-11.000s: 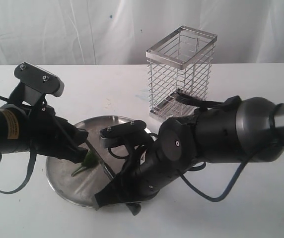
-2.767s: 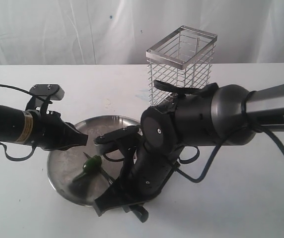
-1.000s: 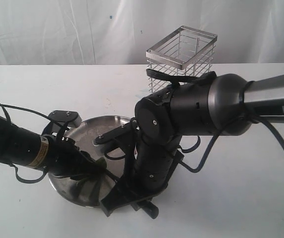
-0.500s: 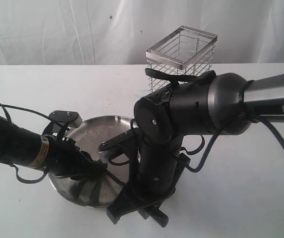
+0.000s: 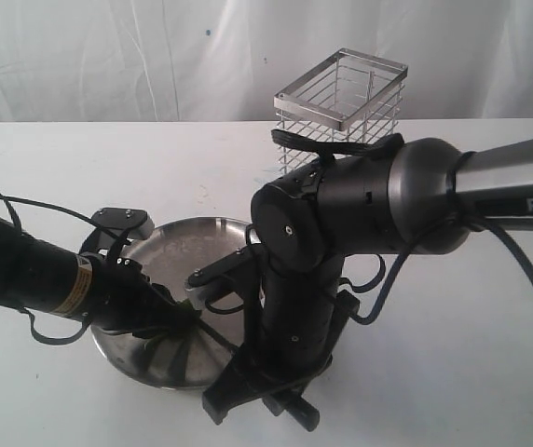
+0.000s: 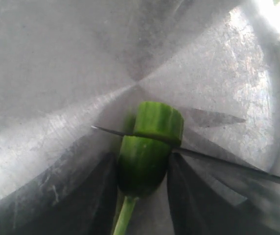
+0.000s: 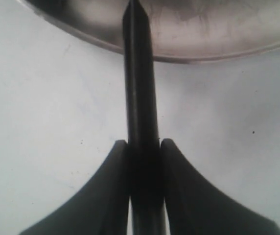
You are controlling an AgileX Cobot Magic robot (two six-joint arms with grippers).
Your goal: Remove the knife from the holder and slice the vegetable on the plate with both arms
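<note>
**1. Right gripper (image 7: pixel 142 147).** The jaws are clamped on the black handle of the small kitchen knife (image 7: pixel 139 73) with the dark pointed blade. The handle runs straight out between both fingers toward the plate rim.

**2. Left gripper (image 6: pixel 142 161).** The jaws are closed on the small green chili-like vegetable (image 6: pixel 147 159). The fingers press its two sides just beyond the thin stem.

**3. Relative position.** The thin blade (image 6: pixel 218 164) lies across the vegetable, just past the left fingertips, between the held body and the free end piece. Whether the cut is through cannot be told.

**4. Handling.**
- The vegetable is judged light, round and soft-skinned, so it is liable to roll or bruise.
- Hold it at the stem end, clear of the cut line, with moderate pressure.
- The knife is stiff and thin. Take hold at the handle only.
- A freed slice may skid on the smooth metal.

**5. Surroundings.**
- The vegetable rests near the centre of the round brushed stainless-steel plate (image 5: pixel 183 247) on the white table (image 5: pixel 453 372).
- The tall wire-cage holder (image 5: pixel 378 121) stands behind, well apart.
</note>
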